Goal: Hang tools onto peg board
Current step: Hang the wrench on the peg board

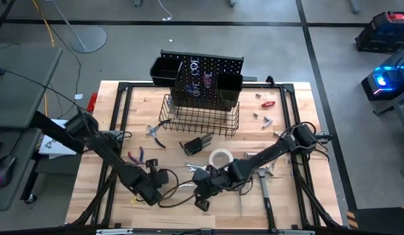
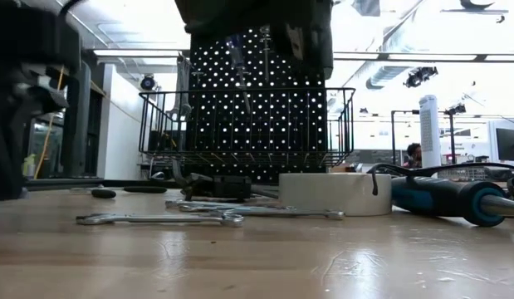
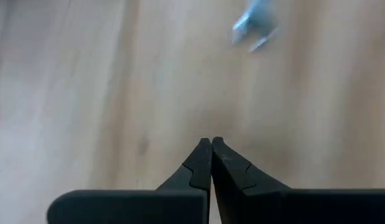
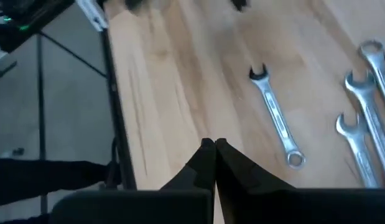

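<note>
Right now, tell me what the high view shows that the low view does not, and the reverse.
Only the high view shows both arms low over the table's near edge, the left gripper and right gripper shut and empty, plus the red-handled pliers and the hammer. Only the low view shows the blue-handled screwdriver up close and a person far off in the room. Both show the peg board, its wire basket, the white tape roll and the wrenches.
</note>
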`<state>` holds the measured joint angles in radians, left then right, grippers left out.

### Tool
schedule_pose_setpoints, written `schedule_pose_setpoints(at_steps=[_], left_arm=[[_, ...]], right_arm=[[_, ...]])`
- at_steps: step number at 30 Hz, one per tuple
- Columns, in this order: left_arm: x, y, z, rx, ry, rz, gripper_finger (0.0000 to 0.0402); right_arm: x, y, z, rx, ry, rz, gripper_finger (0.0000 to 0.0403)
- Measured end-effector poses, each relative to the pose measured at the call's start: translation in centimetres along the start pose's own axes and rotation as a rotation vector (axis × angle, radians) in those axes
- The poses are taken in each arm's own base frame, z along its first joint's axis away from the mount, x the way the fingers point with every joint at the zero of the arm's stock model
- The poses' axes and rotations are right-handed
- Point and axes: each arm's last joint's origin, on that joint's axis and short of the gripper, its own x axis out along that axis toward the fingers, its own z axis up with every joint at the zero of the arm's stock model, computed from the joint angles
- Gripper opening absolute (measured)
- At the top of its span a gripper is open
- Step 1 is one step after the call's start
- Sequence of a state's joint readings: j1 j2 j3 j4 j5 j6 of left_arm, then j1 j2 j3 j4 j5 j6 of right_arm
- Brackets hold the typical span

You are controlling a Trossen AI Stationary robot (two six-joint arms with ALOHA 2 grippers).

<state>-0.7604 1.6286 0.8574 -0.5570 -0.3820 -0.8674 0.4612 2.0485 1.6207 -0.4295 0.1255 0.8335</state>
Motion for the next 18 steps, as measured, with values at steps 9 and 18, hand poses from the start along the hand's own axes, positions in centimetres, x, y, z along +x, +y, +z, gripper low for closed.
schedule_pose_setpoints(at_steps=[9, 18], left_arm=[[-4.8, 3.7, -2.2, -0.219, -0.425, -0.514, 0.0], [-5.1, 6.7, -3.5, -0.365, -0.524, -0.533, 0.0]], right_arm=[[4.7, -5.1, -4.0, 0.266, -0.09, 0.015, 0.0], [3.8, -6.1, -4.8, 0.346, -0.13, -0.011, 0.0]])
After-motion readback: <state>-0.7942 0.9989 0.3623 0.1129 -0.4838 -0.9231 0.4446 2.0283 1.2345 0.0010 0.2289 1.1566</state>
